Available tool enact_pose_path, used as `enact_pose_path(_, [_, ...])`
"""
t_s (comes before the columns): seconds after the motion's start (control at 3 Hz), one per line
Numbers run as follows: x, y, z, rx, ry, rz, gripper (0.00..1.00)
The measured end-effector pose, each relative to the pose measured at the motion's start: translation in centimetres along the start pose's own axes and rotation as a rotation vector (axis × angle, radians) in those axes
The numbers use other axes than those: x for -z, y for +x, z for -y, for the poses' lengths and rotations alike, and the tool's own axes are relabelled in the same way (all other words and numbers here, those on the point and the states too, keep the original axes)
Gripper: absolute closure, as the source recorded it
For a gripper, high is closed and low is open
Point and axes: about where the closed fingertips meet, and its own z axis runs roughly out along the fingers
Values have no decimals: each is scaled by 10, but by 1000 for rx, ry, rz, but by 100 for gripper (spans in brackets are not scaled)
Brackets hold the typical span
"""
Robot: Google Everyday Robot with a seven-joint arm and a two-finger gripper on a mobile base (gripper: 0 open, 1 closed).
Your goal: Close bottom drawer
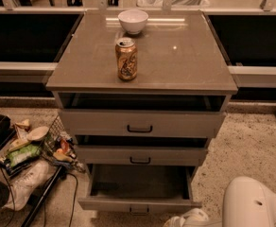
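Note:
The grey cabinet (pixel 142 56) has three drawers, all partly open. The bottom drawer (pixel 138 203) is pulled out the farthest; its empty inside faces up and its small black handle (pixel 139 210) sits near the lower edge of the view. My white arm (pixel 256 205) comes in from the lower right corner. My gripper (pixel 183 219) shows only as a pale end piece at the bottom edge, just right of and in front of the bottom drawer's front right corner.
A tan drink can (pixel 126 59) and a white bowl (pixel 133 21) stand on the cabinet top. A pile of food items and a wire basket (pixel 43 148) lies on the speckled floor to the left, with a dark pole and cables (pixel 46 193).

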Motion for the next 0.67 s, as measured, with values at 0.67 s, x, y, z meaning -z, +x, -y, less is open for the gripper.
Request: enact_pose_path(0.67, [-17, -10, 3, 20, -12, 12, 100])
